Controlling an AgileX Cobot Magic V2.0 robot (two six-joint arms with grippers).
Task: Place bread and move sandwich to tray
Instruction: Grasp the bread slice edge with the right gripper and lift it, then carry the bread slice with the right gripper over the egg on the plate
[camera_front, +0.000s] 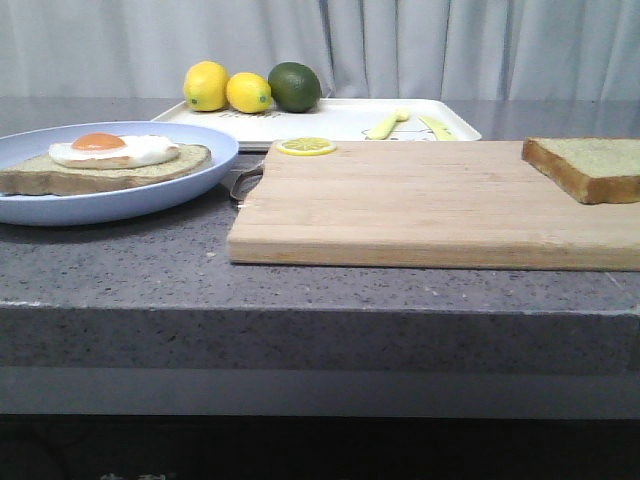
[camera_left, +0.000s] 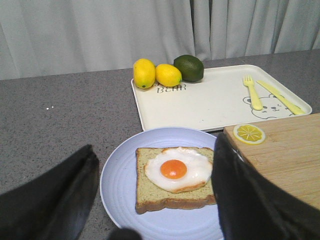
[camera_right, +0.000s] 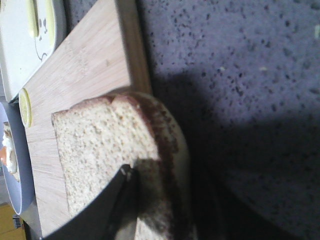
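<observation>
1. The bread (camera_front: 590, 166) lies flat on the right end of the wooden cutting board (camera_front: 420, 205), probably there so that the right arm can reach it easily.
2. In the right wrist view the right gripper (camera_right: 145, 210) is low over this slice. One dark finger (camera_right: 107, 207) lies on the pale face near the crust. The other finger is not clear in the shadow, so I cannot tell if the jaws are closed on the bread or only around it.
3. The sandwich (camera_left: 172, 177), toast with a fried egg on top, sits on the pale blue plate (camera_left: 117, 185), just beside the left end of the board.
4. The left gripper (camera_left: 155, 200) hangs above the plate with its fingers spread wide on both sides and holds nothing. I think it waits there for the later carrying step.
5. The white tray (camera_left: 210, 102) is behind the plate and the board. Two lemons (camera_left: 155, 73) and a lime (camera_left: 189, 67) are at its far corner, and a yellow fork (camera_left: 252, 92) and knife (camera_left: 280, 96) lie at its other end, so the middle part is bare for the plate.
6. A lemon slice (camera_front: 306, 146) lies on the board's far corner.
</observation>
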